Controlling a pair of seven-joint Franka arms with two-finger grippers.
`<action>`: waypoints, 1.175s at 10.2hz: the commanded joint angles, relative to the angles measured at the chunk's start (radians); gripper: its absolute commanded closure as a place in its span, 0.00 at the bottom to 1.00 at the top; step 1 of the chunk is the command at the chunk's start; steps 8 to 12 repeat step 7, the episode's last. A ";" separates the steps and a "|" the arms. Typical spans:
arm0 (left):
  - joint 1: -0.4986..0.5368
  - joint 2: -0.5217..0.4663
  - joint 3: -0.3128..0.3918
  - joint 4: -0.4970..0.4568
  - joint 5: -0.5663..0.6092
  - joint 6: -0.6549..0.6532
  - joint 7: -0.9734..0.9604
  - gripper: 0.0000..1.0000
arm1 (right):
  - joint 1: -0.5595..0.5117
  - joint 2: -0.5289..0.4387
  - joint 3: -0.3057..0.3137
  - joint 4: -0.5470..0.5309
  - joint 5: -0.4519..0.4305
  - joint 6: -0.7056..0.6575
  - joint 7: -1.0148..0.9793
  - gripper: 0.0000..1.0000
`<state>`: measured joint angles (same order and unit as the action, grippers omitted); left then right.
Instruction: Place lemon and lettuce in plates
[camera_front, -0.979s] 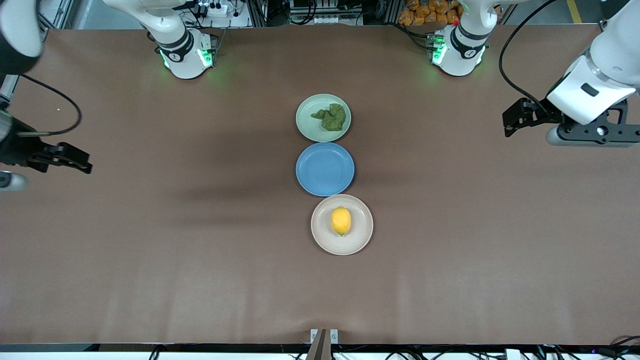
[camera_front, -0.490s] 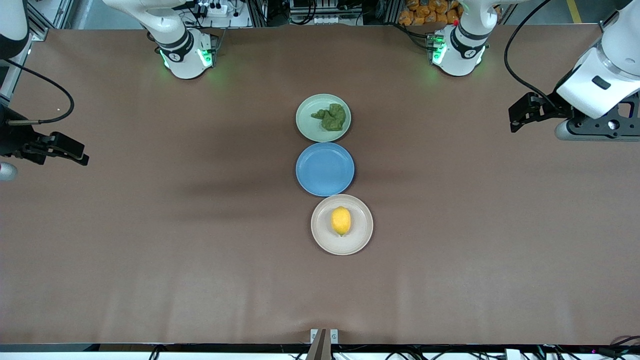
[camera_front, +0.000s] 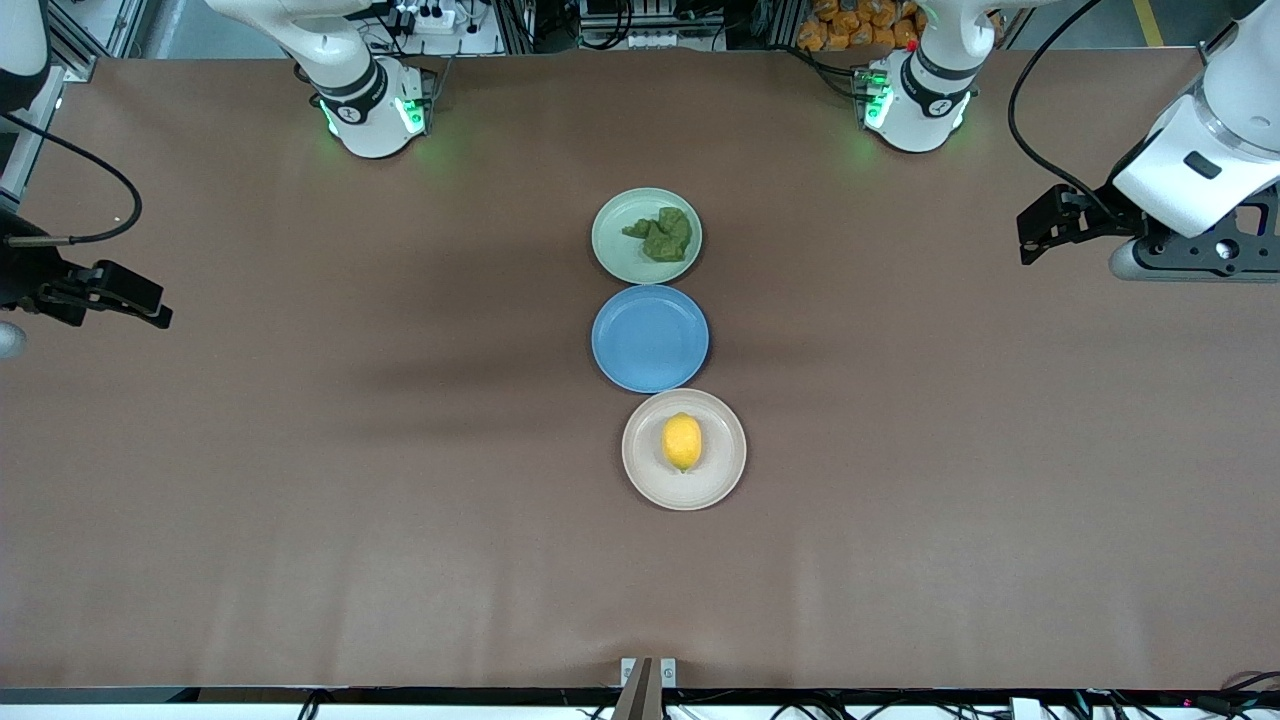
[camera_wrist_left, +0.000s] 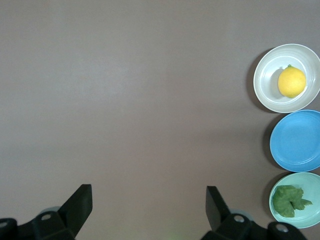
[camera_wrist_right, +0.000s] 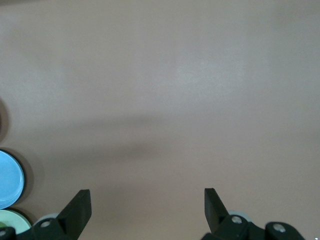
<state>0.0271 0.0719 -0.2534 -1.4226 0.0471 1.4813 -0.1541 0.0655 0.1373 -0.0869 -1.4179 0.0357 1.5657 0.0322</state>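
The yellow lemon (camera_front: 683, 441) lies in the beige-pink plate (camera_front: 727, 480), the plate nearest the front camera. The dark green lettuce (camera_front: 662, 235) rests in the pale mint plate (camera_front: 615, 250), closest to the robots' bases. The left wrist view also shows the lemon (camera_wrist_left: 291, 81), the lettuce (camera_wrist_left: 290, 200) and both plates. My left gripper (camera_front: 1040, 232) hangs open and empty over bare table at the left arm's end. Over the right arm's end hangs my right gripper (camera_front: 135, 300), open and empty too.
An empty blue plate (camera_front: 650, 338) sits between the two task plates, the three in a row across the table's middle. Brown table surface (camera_front: 300, 500) stretches wide around them. The arms' bases stand at the table's edge farthest from the front camera.
Both arms have barely moved. Lemon, lettuce and plates have stayed put.
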 joint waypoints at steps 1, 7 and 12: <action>0.004 -0.009 0.003 0.008 -0.026 -0.019 0.025 0.00 | 0.007 -0.019 -0.008 -0.009 0.012 -0.010 0.000 0.00; 0.005 -0.015 0.003 0.008 -0.027 -0.019 0.025 0.00 | 0.004 -0.021 -0.011 -0.010 0.009 -0.012 0.000 0.00; 0.005 -0.015 0.003 0.008 -0.027 -0.019 0.025 0.00 | 0.004 -0.021 -0.011 -0.010 0.009 -0.012 0.000 0.00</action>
